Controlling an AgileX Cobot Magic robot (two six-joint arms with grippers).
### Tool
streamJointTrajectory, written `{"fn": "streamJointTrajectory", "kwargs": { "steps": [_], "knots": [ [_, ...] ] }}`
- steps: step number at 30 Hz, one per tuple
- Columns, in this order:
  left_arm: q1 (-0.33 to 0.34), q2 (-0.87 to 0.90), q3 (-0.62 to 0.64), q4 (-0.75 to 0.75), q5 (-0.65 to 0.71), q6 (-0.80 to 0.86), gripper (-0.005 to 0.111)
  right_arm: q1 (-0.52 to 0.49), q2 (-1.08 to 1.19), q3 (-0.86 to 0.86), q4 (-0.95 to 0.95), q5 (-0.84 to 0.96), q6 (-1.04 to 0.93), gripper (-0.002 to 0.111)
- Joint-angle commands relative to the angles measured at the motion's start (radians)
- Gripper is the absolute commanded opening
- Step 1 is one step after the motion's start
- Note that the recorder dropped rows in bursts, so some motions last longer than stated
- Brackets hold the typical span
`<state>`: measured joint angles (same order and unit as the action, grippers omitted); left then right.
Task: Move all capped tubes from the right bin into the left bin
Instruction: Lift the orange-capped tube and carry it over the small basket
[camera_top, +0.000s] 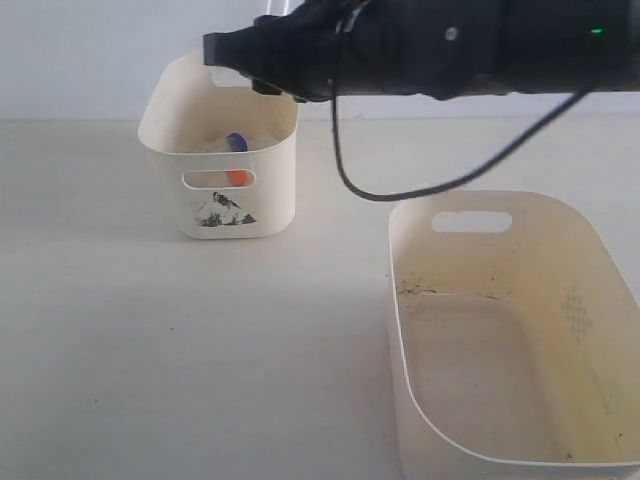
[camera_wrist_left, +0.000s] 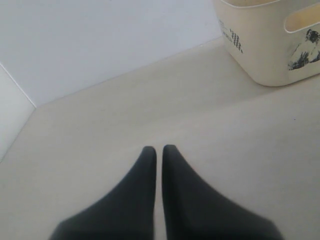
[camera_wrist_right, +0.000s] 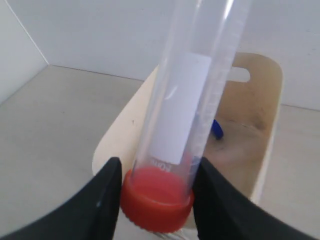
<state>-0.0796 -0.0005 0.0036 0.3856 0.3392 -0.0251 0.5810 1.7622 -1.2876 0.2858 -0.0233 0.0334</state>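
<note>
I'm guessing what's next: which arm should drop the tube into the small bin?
Right. The right gripper holds the red-capped tube above the small bin; the left gripper is shut and empty, off to the bin's side.

- Exterior: looks down aslant across my worktop (camera_top: 150, 350).
- My left wrist: low, beside the left bin (camera_wrist_left: 265, 45).
- My right wrist: close above that bin, which all share.
</note>
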Motion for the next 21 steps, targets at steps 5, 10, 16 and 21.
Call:
{"fn": "streamJointTrajectory", "kwargs": {
  "steps": [5, 10, 16, 21],
  "knots": [
    [-0.005, 0.0, -0.004, -0.003, -0.003, -0.01, 0.004, 0.027, 0.223, -0.271, -0.003, 0.077, -0.005, 0.045],
    [-0.005, 0.0, -0.004, -0.003, -0.003, -0.01, 0.004, 0.027, 0.242, -0.308, -0.003, 0.192, 0.019, 0.038],
    [-0.005, 0.0, -0.004, -0.003, -0.003, -0.01, 0.004, 0.027, 0.188, -0.308, -0.04, 0.281, -0.033, 0.001],
    [-0.005, 0.0, -0.004, -0.003, -0.003, -0.01, 0.004, 0.027, 0.107, -0.306, -0.111, 0.43, -0.043, 0.001]
  ]
}}
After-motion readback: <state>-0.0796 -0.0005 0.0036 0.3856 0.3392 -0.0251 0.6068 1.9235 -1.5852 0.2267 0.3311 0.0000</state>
